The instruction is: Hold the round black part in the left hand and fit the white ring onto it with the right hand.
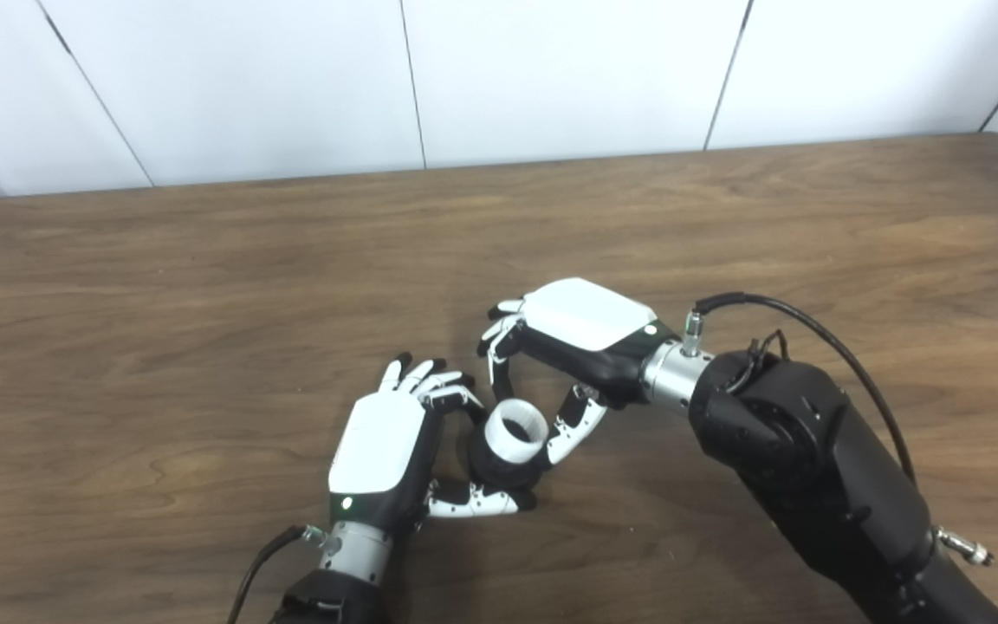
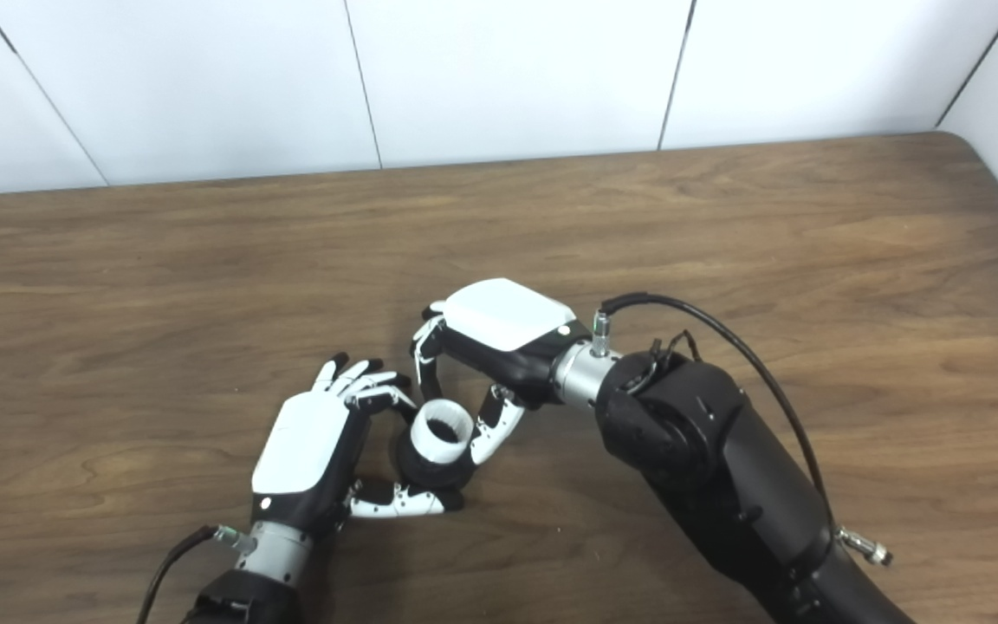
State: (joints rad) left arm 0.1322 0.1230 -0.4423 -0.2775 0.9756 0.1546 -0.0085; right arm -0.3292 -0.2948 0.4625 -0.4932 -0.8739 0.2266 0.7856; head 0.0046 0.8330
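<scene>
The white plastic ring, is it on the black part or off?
On. The white plastic ring sits atop the round black part, its hole facing up.

White ring (image 1: 515,428) on black part (image 1: 499,469) (brown table (image 1: 204,286)).

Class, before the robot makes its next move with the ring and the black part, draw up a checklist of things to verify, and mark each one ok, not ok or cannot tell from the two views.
1. Left hand grips the round black part: ok, fingers and thumb wrap it.
2. White ring sits on top of the black part: ok.
3. Ring fully seated: cannot tell; the joint is too small to see.
4. Right hand has let go of the ring: cannot tell; its fingers stand close on both sides.
5. Part lifted off the table: cannot tell.
</scene>
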